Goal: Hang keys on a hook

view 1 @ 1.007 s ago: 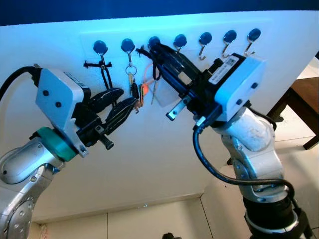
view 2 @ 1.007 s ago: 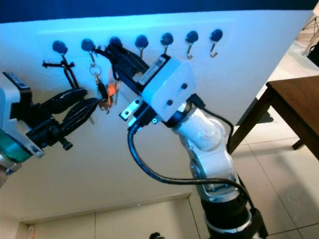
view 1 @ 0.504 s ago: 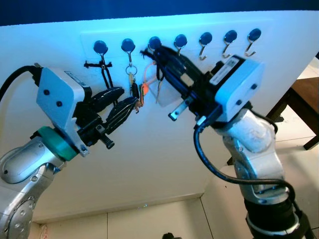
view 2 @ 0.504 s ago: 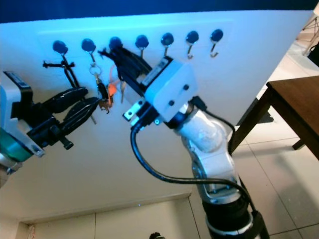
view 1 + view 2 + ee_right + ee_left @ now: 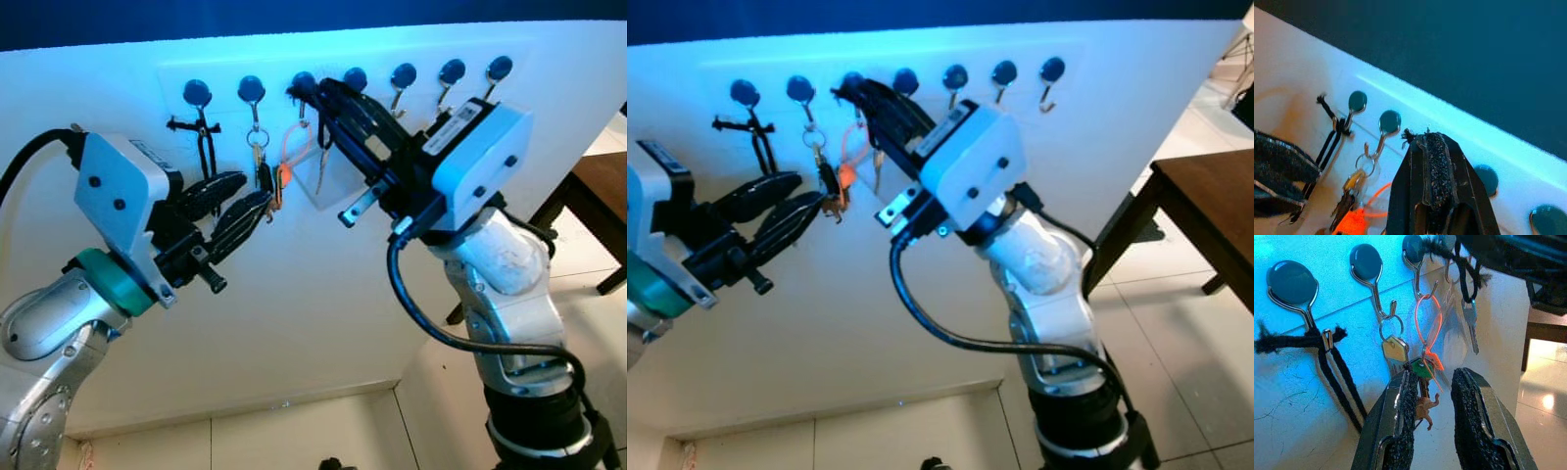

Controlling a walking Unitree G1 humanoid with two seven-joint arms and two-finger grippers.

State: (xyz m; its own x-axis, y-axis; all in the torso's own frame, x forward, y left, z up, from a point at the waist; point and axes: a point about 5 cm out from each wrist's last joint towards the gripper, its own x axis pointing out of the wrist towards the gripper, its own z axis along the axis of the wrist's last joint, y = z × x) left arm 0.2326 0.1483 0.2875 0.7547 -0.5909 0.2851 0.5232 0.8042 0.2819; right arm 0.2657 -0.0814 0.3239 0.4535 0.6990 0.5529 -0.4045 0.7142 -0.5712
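In the left eye view the right gripper (image 5: pixel 312 93) was raised to the hook row (image 5: pixel 353 78), pinched shut on a black cord loop (image 5: pixel 323 137) with a key (image 5: pixel 320 171) dangling — the hanging step, by the look of it. In the left wrist view the left gripper (image 5: pixel 1432 396) was held slightly apart around nothing, just beside the key bunch (image 5: pixel 1422 369). Next, the loop probably needed dropping over a hook.

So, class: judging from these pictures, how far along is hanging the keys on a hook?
Done: a bunch of keys already hangs on the second hook, and an orange loop on the third. In hand: the right pincer, shut on a black cord with a key dangling, is up at the hook row. Left: settling that cord on a hook and letting go. The left pincer waits open below.
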